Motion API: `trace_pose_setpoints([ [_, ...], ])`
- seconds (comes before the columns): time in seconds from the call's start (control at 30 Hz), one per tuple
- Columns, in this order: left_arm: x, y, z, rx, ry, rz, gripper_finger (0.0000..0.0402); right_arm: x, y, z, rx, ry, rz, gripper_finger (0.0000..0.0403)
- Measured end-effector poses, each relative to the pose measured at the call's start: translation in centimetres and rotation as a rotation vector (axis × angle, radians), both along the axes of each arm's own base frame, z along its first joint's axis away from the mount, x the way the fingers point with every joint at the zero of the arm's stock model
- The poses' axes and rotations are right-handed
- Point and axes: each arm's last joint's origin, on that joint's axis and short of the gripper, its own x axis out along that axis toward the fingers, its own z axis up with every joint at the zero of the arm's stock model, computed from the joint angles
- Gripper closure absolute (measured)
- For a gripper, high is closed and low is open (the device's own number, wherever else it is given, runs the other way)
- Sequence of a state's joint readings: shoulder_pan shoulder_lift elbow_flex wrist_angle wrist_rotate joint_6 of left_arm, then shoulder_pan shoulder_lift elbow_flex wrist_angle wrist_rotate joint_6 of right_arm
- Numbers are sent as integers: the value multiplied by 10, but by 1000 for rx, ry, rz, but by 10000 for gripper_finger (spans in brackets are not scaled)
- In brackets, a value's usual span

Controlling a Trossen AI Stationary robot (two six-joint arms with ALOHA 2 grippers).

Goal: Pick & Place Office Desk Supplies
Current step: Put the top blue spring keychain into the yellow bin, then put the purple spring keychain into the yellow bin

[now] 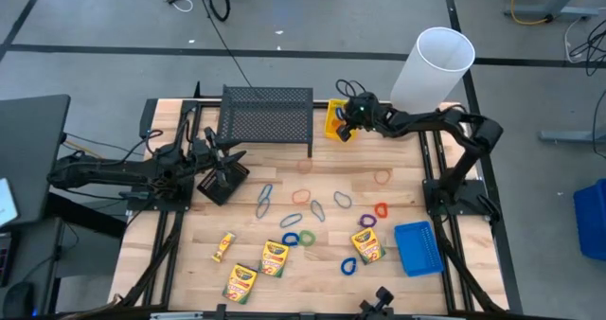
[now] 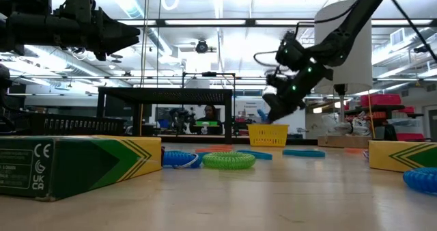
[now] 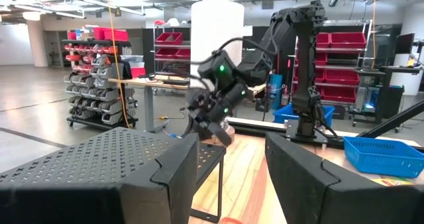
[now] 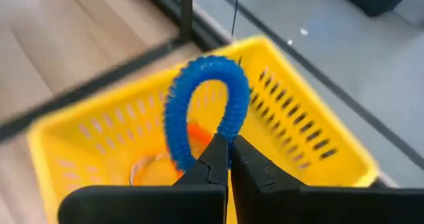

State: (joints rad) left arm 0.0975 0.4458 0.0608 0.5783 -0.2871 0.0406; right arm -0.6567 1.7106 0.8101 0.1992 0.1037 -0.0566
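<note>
The right gripper (image 4: 227, 159) pinches a blue coiled plastic loop (image 4: 202, 105) over the yellow slotted plastic bin (image 4: 311, 141) at the surface's far edge. It looks light and springy, best held at the coil. The left gripper (image 3: 228, 177) waits half-open, empty.

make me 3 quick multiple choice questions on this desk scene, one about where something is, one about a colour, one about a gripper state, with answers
1. Where does the blue bin sit in the high view?
A. under the black mesh rack
B. on the table's right side, near the front edge
C. on the floor

2. What colour is the loop held by the right gripper?
A. blue
B. orange
C. grey

3. How is the right gripper?
A. wide open, empty
B. out of sight
C. shut on the loop above the yellow bin

Answers:
1. B, the high view shows it on the wood beside a crayon box.
2. A, the right wrist view shows a blue coil between the fingers.
3. C, the fingers meet on the coil, with the bin's slotted walls below.
</note>
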Motion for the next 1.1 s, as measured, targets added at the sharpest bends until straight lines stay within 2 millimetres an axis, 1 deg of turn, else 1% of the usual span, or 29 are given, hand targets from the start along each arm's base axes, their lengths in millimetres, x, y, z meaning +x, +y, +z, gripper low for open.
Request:
trace_pose_setpoints([
  [0.17,0,0,0,0,0,0,221,2,-1,-15,36,22,16,401],
  [0.33,0,0,0,1,0,0,221,3,-2,-17,35,20,16,395],
  [0.63,0,0,0,3,1,1,221,4,-3,-15,31,-6,1,327],
  [0.97,0,0,0,3,2,1,221,5,-4,-14,18,-19,2,266],
  [1.1,0,0,0,3,2,1,221,6,-5,-11,-7,-48,2,248],
])
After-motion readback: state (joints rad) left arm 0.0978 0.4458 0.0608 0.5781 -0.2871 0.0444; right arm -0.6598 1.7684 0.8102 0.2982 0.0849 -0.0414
